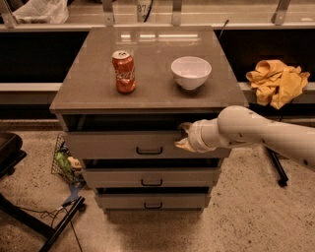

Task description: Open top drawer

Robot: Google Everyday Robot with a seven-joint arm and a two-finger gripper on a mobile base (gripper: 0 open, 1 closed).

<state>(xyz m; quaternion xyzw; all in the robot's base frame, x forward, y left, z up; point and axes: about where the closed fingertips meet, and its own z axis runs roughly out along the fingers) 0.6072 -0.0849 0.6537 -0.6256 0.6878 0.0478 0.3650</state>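
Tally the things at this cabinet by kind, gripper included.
Grey-beige drawers: 3 (top drawer, middle drawer, bottom drawer)
Red soda can: 1
White round bowl: 1
Gripper, at the top drawer's front, right of its handle: 1
Total: 6

3 drawers [147,178] | 1 can [124,72] | 1 bowl [191,72] | 1 gripper [182,136] at top drawer [108,145]

Floor [256,216]: pale speckled stone. Brown-grey tabletop [152,83], glossy; overhead light reflects in strips near its back edge. Behind it a long pale ledge [29,87] runs against a dark recess, with a second shelf [236,17] above on metal brackets. Yellow cloth [276,81] heaped on the ledge at right. White plastic bag [37,10] top left. Wire basket [61,160] on the floor below the tabletop's left edge; black stand legs [63,222] near it. My gripper [183,138] sits just under the tabletop's front edge, right of centre.
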